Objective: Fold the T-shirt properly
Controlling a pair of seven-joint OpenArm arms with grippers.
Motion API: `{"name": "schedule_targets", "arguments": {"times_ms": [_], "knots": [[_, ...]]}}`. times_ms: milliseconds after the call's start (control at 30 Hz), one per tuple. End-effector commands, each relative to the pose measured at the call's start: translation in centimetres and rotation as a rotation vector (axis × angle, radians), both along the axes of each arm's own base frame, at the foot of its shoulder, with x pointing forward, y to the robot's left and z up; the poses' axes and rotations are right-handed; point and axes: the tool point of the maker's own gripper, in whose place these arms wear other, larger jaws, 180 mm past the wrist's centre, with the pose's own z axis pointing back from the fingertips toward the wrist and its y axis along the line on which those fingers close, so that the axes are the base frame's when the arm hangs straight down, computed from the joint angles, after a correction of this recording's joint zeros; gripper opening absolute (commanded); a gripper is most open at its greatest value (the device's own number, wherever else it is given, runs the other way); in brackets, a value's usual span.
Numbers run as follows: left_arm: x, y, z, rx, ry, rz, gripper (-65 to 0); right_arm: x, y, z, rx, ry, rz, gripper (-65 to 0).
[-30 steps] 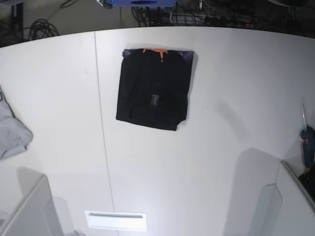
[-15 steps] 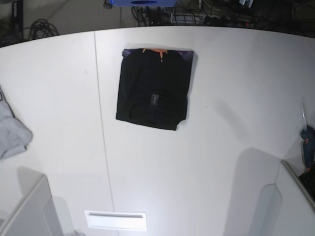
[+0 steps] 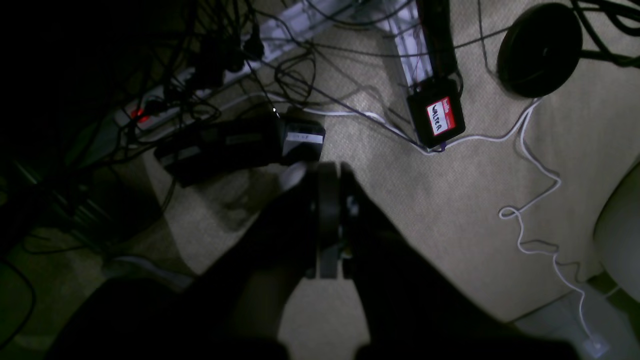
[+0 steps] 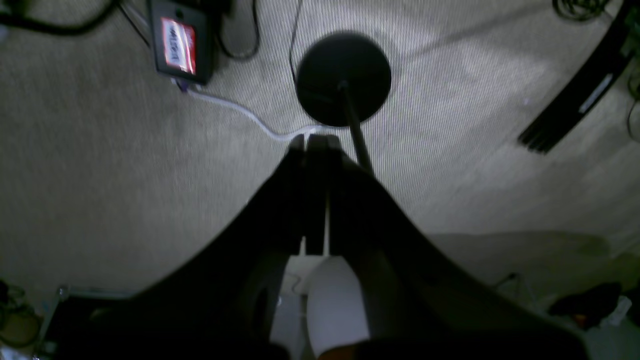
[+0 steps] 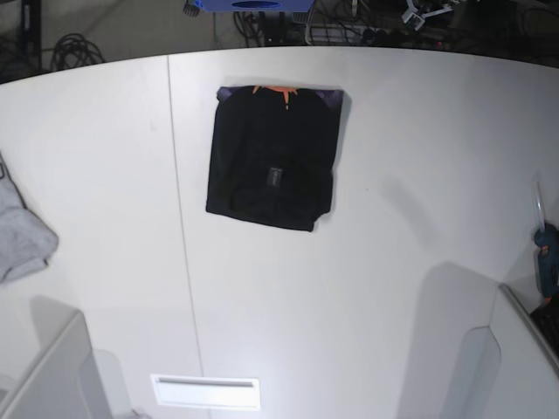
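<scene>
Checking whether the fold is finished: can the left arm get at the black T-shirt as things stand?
Probably not right away. The left gripper is shut and hangs over the floor, away from the table. Nothing covers the T-shirt.

A crumpled light grey cloth garment (image 5: 22,236) lies at the white table's (image 5: 393,262) left edge.

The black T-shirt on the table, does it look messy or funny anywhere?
Mostly neat. The T-shirt lies folded into a compact rectangle on the white table, sitting slightly crooked, with its bottom edge slanting. A grey garment lies bunched at the table's edge. Both hands are away from it, pointing at the floor.
</scene>
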Motion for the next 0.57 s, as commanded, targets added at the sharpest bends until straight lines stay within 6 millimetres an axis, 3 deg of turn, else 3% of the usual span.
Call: {"name": "schedule_targets", "arguments": {"times_ms": [0,200,300,533], "knots": [[-0.9,-0.1,0.2,-0.011,0.017,0.000,-65.0,-0.7,-0.6,0.2,-0.009,0.007,-0.001,-65.0],[-0.1,-0.5,0.0,-0.016,0.001,0.005,-65.0,0.1,-1.3,0.1,-0.016,-0.007,0.010,-65.0],[-0.1,-1.7,-0.2,-0.034,-0.001,0.023,-65.0,0.2,-2.3,0.2,-0.031,-0.007,0.016,-65.0],[-0.9,-1.1,0.0,-0.013,-0.019,0.161,-65.0,0.4,-2.0,0.1,-0.026,-0.013,0.015,-65.0]]}}
